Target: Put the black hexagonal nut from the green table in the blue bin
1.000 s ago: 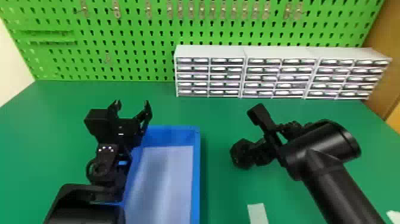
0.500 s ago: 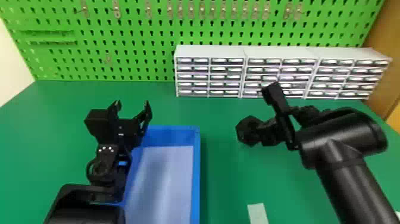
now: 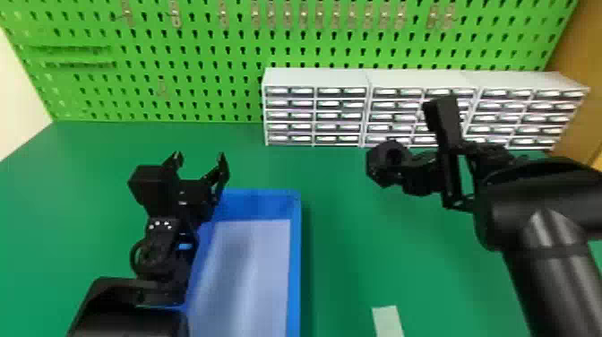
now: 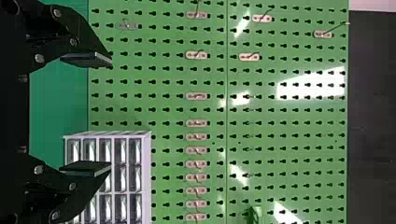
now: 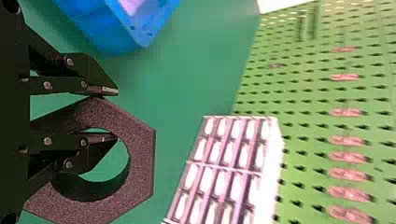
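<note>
the right gripper (image 3: 411, 174) is clenched on the black hexagonal nut (image 3: 375, 165), one finger inside its hole and the other along its outer side. the nut is held above the green counter (image 3: 340, 233), to the right of the blue bin (image 3: 294, 269) and in front of the small-drawer cabinets (image 3: 316, 77). the left gripper (image 3: 199, 157) is parked empty by the bin's far left corner, its fingers spread apart. a pale strip (image 3: 388, 320) lies on the counter, right of the bin. a green pegboard (image 3: 215, 58) stands behind the cabinets.
</note>
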### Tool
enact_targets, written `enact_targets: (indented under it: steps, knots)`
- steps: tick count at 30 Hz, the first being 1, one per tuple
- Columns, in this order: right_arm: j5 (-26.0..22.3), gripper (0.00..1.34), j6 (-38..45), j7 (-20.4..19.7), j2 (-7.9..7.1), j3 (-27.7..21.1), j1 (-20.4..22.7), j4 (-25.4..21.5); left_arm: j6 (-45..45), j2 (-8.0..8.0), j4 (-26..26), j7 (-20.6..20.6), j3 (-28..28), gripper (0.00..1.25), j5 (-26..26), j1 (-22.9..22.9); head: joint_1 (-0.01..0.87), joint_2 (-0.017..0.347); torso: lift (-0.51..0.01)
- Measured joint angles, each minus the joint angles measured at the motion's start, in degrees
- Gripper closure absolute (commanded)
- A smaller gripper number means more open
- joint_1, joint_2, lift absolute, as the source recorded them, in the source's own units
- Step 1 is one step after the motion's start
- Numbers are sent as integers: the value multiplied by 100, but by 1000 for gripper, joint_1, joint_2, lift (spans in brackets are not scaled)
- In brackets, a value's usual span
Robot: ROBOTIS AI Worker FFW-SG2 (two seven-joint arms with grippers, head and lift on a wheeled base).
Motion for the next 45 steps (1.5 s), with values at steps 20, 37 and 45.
enact_targets:
  steps: [20, 37, 45]
  knots:
    - [-1323, 1128, -1182, -2008, 103, -470, 692, -938, 0, 0, 0, -1, -5, 463, 1, 31, 657, 57, -95]
    - [-1746, 1130, -2149, -3110, 385, -543, 1482, -1404, 0, 0, 0, -1, -1, 463, 15, 52, 657, 57, -95]
    - [-2094, 1130, -1928, -3115, 190, -179, 1545, -1435, -1, 0, 0, 1, -5, 463, 13, 60, 657, 57, -95]
